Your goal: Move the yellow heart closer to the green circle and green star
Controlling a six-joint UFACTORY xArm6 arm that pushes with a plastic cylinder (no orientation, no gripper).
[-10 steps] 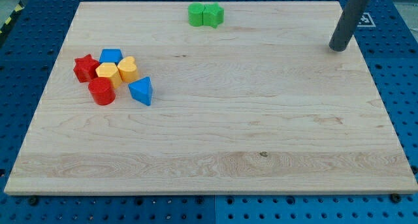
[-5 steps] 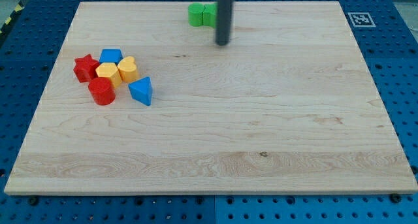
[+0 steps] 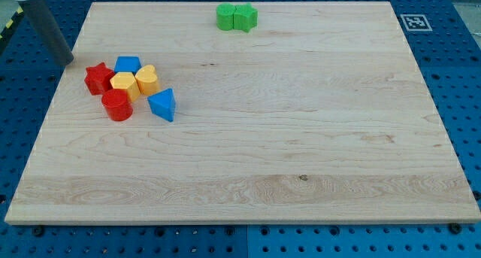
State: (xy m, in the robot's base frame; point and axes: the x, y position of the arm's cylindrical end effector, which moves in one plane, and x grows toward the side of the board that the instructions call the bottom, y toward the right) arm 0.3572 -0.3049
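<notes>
The yellow heart (image 3: 147, 79) sits in a cluster at the view's left, touching a yellow hexagon (image 3: 123, 84) on its left. The green circle (image 3: 225, 17) and green star (image 3: 245, 18) touch each other at the view's top, near the board's far edge. My tip (image 3: 68, 60) is at the board's left edge, up and left of the cluster, close to the red star (image 3: 97, 78) and apart from the yellow heart.
The cluster also holds a blue block (image 3: 128, 64), a red cylinder (image 3: 116, 105) and a blue triangle (image 3: 163, 104). The wooden board (image 3: 301, 138) lies on a blue pegboard. A fiducial tag (image 3: 414, 22) is at the board's top right corner.
My tip has swept from the view's top right, past the green blocks, to the left edge beside the cluster. No block has moved.
</notes>
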